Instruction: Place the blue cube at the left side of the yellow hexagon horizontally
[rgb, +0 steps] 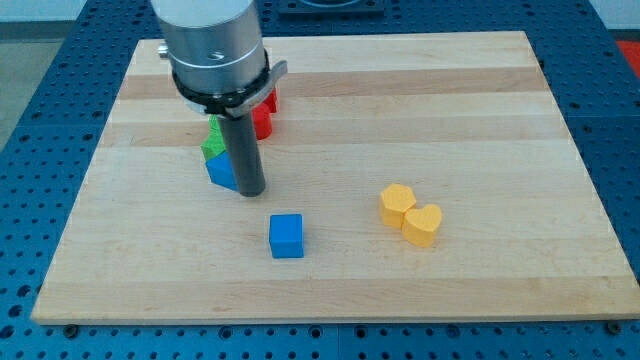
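The blue cube (286, 236) lies on the wooden board (480, 120), below centre. The yellow hexagon (397, 203) lies to its right and slightly higher, touching a yellow heart block (422, 224) at its lower right. My tip (250, 190) is on the board above and left of the blue cube, apart from it. The tip stands right against a second blue block (220, 171), whose shape is partly hidden by the rod.
A green block (213, 143) sits just above the second blue block. A red block (262, 115) lies behind the rod, partly hidden by the arm's grey body. The board's edges border a blue perforated table (40, 90).
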